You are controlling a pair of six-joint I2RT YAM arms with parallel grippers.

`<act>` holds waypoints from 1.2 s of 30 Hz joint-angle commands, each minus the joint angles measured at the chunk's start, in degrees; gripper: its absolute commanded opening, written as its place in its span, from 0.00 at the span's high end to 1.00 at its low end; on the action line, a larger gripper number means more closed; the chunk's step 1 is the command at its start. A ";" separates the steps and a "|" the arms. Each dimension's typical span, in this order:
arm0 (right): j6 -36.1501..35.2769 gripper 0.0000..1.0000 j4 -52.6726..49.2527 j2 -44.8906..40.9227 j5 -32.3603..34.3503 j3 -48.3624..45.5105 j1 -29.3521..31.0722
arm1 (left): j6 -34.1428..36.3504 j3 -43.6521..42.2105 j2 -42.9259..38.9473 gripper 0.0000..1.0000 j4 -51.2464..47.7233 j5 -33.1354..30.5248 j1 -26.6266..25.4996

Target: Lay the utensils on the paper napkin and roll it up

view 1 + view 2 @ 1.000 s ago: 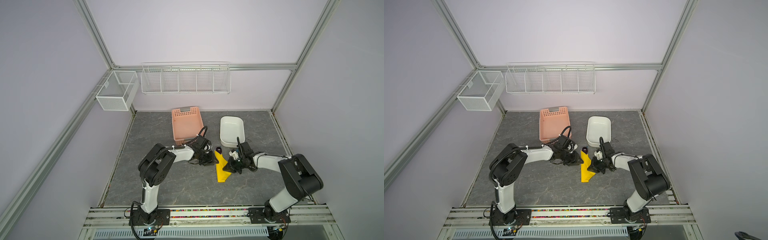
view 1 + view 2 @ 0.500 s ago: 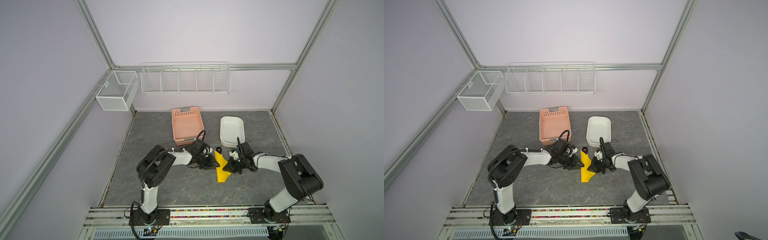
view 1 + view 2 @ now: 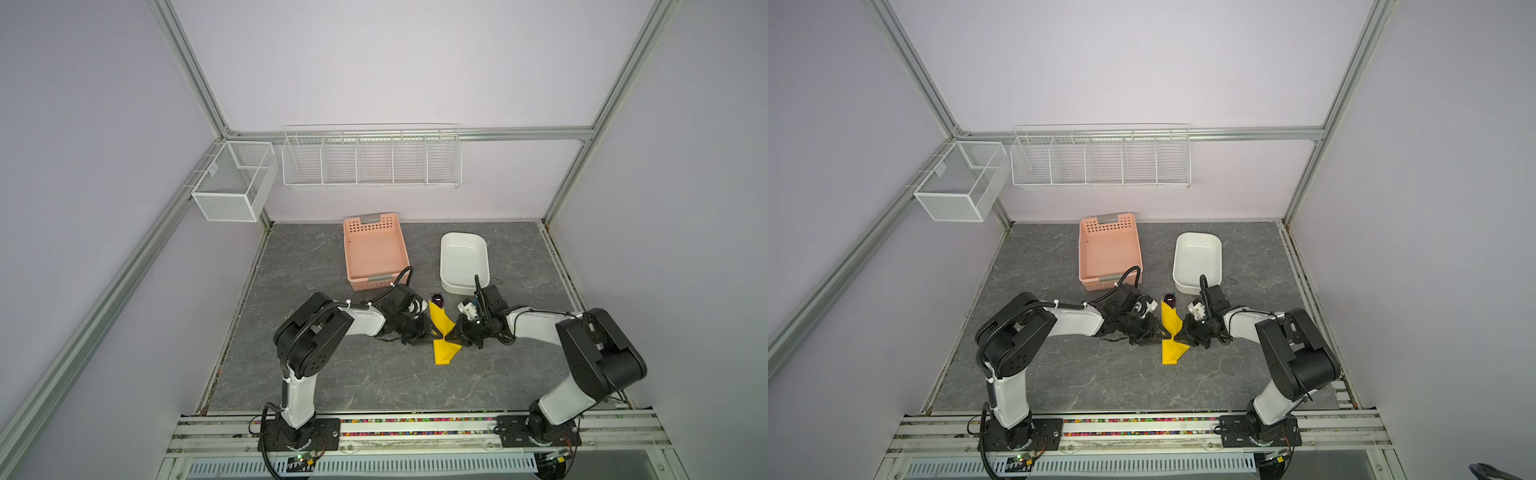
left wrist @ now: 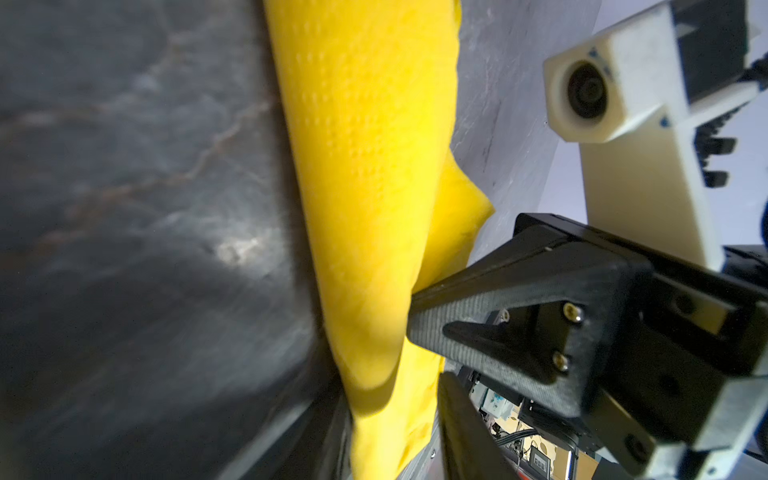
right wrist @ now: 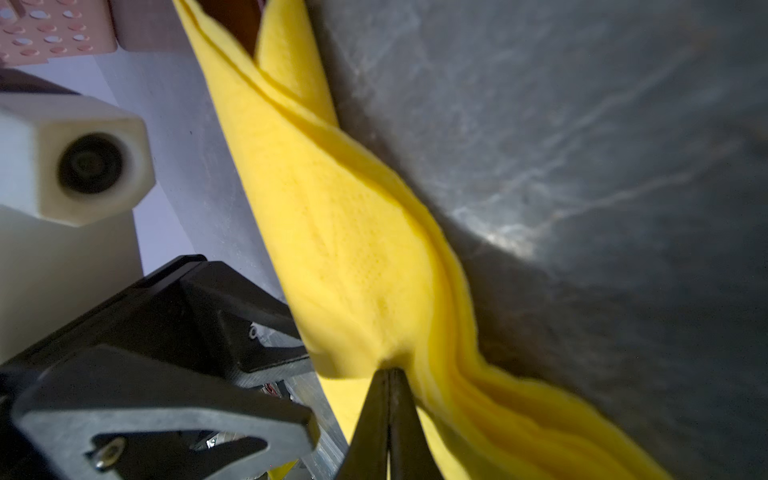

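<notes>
Napkin (image 3: 441, 323) lies folded around utensils (image 3: 437, 299), which poke out at 12 o'clock. Right gripper (image 3: 454, 335) at 3 o'clock pinches it; left gripper (image 3: 433, 332) at 9 touches it, jaws apart.

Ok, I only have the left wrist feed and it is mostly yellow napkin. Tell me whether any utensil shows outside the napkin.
Observer: Yes. In both top views, one glossy purple-black utensil head pokes out of the far end of the paper napkin, toward the white tub.
Operator: Now give me the right end effector's jaws.
Observer: In the right wrist view, the right end effector is shut, with its tip pushed into a fold of the napkin. I can't tell whether a layer is pinched.
Operator: Check the containers for stray utensils.
Observer: The pink basket and the tub both stand empty.
</notes>
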 commanded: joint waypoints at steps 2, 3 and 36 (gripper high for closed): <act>0.56 0.93 -3.22 2.48 4.35 -2.58 0.32 | 0.24 -0.61 3.87 0.64 -10.00 -6.59 -0.50; 0.52 0.93 -3.13 2.46 4.27 -2.59 0.36 | 0.79 -0.24 3.78 0.64 -11.39 -7.43 -0.50; 1.31 0.93 -1.32 2.66 3.25 -3.03 0.82 | 6.15 11.09 8.52 0.72 -28.68 -17.76 -3.09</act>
